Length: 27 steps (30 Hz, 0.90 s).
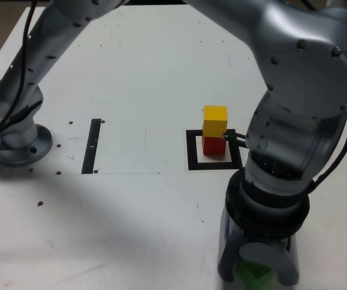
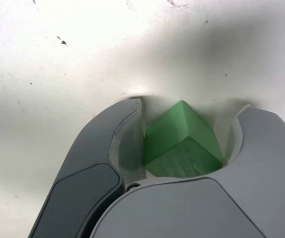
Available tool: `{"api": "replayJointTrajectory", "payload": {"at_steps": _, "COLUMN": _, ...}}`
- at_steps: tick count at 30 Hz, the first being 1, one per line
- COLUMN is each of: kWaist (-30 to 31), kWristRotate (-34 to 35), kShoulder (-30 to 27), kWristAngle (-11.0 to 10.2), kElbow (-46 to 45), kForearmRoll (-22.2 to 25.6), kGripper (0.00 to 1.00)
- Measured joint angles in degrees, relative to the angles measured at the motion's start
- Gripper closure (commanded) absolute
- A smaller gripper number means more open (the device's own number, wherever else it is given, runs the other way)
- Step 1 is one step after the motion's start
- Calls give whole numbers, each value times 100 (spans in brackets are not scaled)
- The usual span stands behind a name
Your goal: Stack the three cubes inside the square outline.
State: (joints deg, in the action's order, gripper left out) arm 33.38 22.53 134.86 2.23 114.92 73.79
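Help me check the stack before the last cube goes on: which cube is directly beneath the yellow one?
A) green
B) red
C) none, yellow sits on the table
B: the yellow cube sits on the red cube, inside the black square outline.

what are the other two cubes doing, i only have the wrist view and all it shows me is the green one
Observer: The exterior view shows the yellow cube sitting on top of the red cube.
Operator: and are they in the square outline
Observer: Yes, the red one stands inside the black square outline.
Operator: so where's the claw from there
Observer: The claw is at the exterior view's bottom edge, below the outline and towards that view's right.
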Motion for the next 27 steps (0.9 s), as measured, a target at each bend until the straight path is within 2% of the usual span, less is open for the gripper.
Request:
{"api": "replayJointTrajectory", "payload": {"at_steps": 6, "kWaist": 0, "kWristRotate": 1, "kShoulder": -13, "kWristAngle": 0, "kElbow": 0, "kForearmRoll": 0, "kGripper": 59}}
{"api": "replayJointTrajectory", "payload": {"at_steps": 21, "kWaist": 0, "kWristRotate": 4, "kShoulder": -42, "kWristAngle": -18, "kElbow": -16, "kForearmRoll": 0, "kGripper": 62}}
{"api": "replayJointTrajectory", "payload": {"at_steps": 27, "kWaist": 0, "kWristRotate": 4, "kShoulder": -67, "kWristAngle": -109, "kElbow": -11, "kForearmRoll": 152, "kGripper": 63}}
